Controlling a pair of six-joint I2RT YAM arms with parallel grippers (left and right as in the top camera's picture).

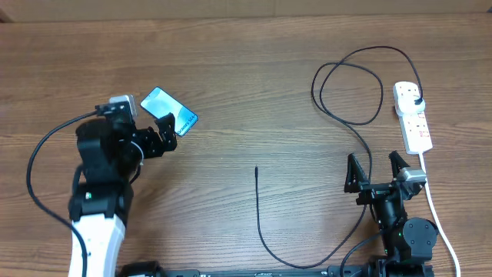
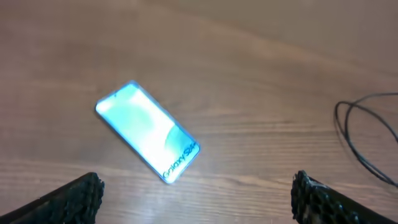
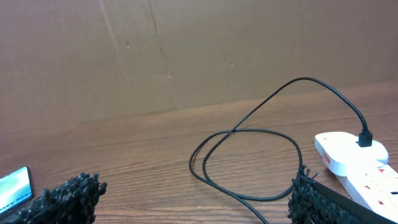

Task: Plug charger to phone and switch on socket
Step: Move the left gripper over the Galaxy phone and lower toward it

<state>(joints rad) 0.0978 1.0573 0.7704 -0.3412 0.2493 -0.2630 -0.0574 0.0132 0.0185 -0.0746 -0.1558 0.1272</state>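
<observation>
Wood-grain table (image 1: 254, 77) carries everything, spread so that each arm has its own job close by. At the far left the left claw (image 1: 164, 134) hangs with its two fingers spread as wide as they go and nothing between them. In its wrist view both fingertips (image 2: 81, 194) frame bare wood with the phone (image 2: 148, 132) lying just ahead of them, apart from both. The phone (image 1: 169, 112) lies flat, screen up and turned at an angle, which puts one short end toward the middle of the table, probably the end that takes the lead. Near the centre the connector tip (image 1: 256, 168) of the charger (image 1: 261, 231) rests loose on the wood, well apart from the phone, so it has not yet been plugged in. From there the thin black cable curves toward the near edge, passes close by the right arm and climbs into slack loops (image 1: 350, 85), which should leave enough slack to pull the tip across. The right claw (image 1: 377, 175) is likewise fully spread and empty, parked near the lower end of the socket (image 1: 417, 127), handy for its switches. At the far right, the cable's black plug (image 1: 416, 101) already sits in the white charger block in the strip's far outlet. Whether the switch is on, I cannot tell.
</observation>
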